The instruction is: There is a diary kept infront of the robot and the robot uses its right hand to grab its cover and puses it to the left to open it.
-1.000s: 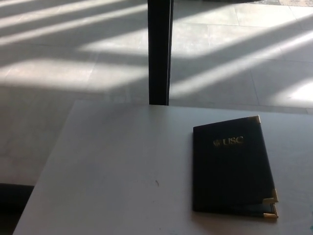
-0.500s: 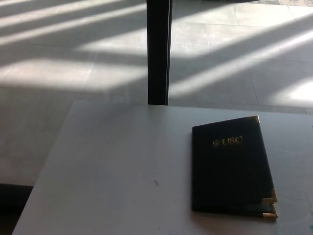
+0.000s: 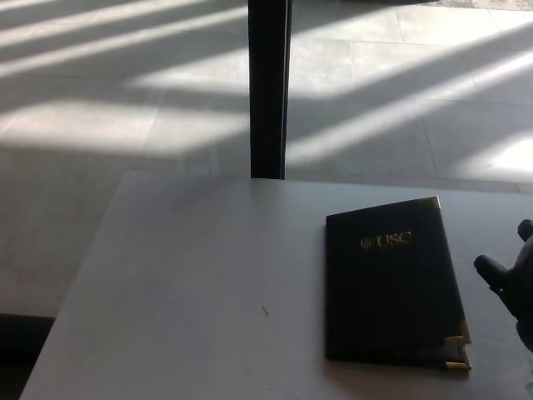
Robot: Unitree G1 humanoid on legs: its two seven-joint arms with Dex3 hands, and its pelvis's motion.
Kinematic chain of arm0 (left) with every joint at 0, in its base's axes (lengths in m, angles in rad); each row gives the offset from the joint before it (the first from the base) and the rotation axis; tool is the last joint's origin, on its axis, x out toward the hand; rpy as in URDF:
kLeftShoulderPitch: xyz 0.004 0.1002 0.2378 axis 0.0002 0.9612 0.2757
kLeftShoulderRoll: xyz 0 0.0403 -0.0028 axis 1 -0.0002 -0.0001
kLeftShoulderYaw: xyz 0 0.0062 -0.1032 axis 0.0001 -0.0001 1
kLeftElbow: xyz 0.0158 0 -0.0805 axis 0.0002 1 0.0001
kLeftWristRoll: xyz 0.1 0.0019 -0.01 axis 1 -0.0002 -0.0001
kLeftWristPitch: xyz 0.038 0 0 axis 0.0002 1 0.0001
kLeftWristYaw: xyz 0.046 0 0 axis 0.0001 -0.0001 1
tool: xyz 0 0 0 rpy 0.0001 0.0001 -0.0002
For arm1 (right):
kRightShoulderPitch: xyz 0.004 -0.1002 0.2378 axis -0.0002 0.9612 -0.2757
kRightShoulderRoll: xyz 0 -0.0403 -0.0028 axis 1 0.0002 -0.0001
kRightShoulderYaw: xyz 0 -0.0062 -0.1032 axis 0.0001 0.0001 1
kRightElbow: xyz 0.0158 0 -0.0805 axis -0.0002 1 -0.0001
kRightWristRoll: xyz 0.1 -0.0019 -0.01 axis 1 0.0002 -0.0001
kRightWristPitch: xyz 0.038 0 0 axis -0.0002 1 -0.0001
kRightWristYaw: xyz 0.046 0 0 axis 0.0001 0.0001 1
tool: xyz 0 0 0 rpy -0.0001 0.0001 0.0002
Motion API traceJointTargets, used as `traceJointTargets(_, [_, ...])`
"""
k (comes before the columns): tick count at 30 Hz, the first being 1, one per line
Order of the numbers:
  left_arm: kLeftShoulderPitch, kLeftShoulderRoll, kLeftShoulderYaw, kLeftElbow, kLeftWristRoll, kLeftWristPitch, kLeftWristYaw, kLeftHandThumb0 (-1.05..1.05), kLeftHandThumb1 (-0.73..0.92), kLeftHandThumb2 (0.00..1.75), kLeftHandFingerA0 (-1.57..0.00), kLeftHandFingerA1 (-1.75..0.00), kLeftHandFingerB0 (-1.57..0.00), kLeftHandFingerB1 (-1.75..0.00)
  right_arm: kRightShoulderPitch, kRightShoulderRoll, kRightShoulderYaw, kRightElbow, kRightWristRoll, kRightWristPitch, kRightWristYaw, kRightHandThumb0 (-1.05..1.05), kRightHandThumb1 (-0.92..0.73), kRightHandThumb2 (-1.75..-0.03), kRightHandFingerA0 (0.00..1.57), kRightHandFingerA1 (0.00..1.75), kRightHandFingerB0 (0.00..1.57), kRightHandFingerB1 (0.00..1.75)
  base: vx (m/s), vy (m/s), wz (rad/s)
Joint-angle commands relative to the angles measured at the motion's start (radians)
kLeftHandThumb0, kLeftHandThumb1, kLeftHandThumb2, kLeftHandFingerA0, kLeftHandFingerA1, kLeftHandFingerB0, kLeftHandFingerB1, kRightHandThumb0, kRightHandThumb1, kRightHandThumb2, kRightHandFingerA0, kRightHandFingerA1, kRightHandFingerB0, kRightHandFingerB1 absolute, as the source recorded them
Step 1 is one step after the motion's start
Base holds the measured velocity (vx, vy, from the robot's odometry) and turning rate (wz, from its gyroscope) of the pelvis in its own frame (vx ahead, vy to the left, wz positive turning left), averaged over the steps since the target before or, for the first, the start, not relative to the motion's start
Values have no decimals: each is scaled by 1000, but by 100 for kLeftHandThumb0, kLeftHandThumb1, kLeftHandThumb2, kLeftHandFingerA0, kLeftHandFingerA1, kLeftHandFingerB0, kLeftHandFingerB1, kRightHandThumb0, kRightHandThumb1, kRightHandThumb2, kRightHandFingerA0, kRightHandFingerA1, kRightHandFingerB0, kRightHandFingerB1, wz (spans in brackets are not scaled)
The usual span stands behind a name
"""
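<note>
A dark diary (image 3: 390,283) with gold corner caps and gold "USC" lettering lies closed on the pale table (image 3: 191,283), right of the middle. My right hand (image 3: 512,279) shows at the picture's right edge, just right of the diary's open edge and apart from it. Its black fingers (image 3: 491,271) are spread with nothing in them. My left hand is out of sight.
A black vertical post (image 3: 268,87) stands behind the table's far edge. Beyond it lies a tiled floor (image 3: 125,100) striped with sunlight. The table's left edge (image 3: 79,283) runs diagonally toward the bottom left.
My right hand has come into view at the right edge beside the diary. The camera drifted slightly; the diary itself stays closed and in place.
</note>
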Motion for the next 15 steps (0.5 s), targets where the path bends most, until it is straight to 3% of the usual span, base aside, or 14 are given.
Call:
traceJointTargets(1, [2, 17, 2, -1, -14, -11, 12, -89, 92, 99, -45, -98, -41, -86, 21, 14, 10, 21, -45, -54, -1, -60, -88, -66, 50, 59, 35, 47, 0, 0, 0])
traceJointTargets(2, [3, 17, -4, -2, -8, -13, 16, -85, 92, 97, -47, -99, -40, -85, 24, 17, 14, 27, -48, -59, 7, -50, -65, -109, 47, 68, 20, 53, 0, 0, 0])
traceJointTargets(3, [5, 18, -9, -3, -4, -13, 10, -85, 92, 96, -41, -110, -36, -90, 27, 19, 16, 29, -50, -59, 8, -50, -65, -109, 47, 68, 19, 53, 0, 0, 0])
traceJointTargets(4, [6, 19, -11, -3, -4, -12, 7, -85, 92, 96, -41, -110, -36, -90, 27, 20, 17, 30, -51, -59, 8, -50, -65, -109, 47, 68, 19, 53, 0, 0, 0])
traceJointTargets(7, [2, 20, 0, 0, -19, -15, 3, -85, 92, 95, -40, -114, -36, -97, 26, 46, 14, 38, -46, -66, -5, -50, -63, -108, 47, 68, 20, 53, 0, 0, 0])
traceJointTargets(8, [2, 20, -1, 0, -17, -17, 5, -89, 84, 113, -48, -96, -44, -86, 27, 50, 15, 38, -47, -68, -6, -62, -87, -66, 49, 57, 35, 46, 0, 0, 0])
traceJointTargets(12, [3, 21, -15, 4, -4, -23, 12, -89, 84, 113, -49, -96, -45, -84, 33, 70, 30, 23, -50, -63, -1, -60, -87, -66, 49, 57, 33, 45, 0, 0, 0])
traceJointTargets(13, [3, 21, -15, 4, -4, -25, 13, -85, 92, 95, -45, -113, -40, -94, 31, 77, 33, 23, -51, -62, -6, -59, -87, -66, 50, 57, 34, 44, 0, 0, 0])
traceJointTargets(15, [4, 22, -25, 7, 5, -30, 18, -85, 92, 96, -45, -113, -41, -94, 30, 86, 38, 21, -57, -64, -12, -59, -87, -65, 51, 58, 34, 45, 0, 0, 0])
